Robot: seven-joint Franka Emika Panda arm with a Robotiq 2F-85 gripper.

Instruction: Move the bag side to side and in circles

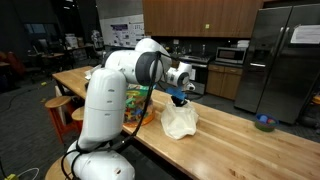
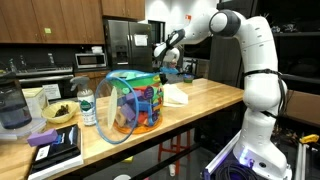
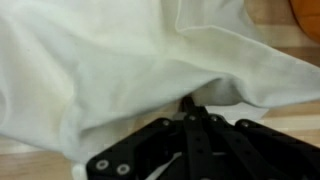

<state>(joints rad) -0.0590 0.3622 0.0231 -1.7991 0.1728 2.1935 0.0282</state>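
The cream-white cloth bag (image 1: 180,123) stands wrinkled on the wooden table (image 1: 240,140), its top drawn up into a peak under my gripper (image 1: 179,98). In an exterior view the bag (image 2: 177,96) lies just behind the colourful container, with the gripper (image 2: 163,68) above it. In the wrist view the bag (image 3: 110,60) fills most of the picture and drapes over the tips of my gripper (image 3: 189,106). The black fingers are pressed together, shut on a fold at the bag's top. The fingertips are partly hidden by cloth.
A clear container of colourful items (image 2: 136,103) stands beside the bag, next to my arm's base (image 1: 135,105). A bottle (image 2: 88,108), a light yellow bowl (image 2: 60,113), a jug (image 2: 12,105) and books (image 2: 55,148) sit further along. A blue bowl (image 1: 264,123) sits near the table's far end.
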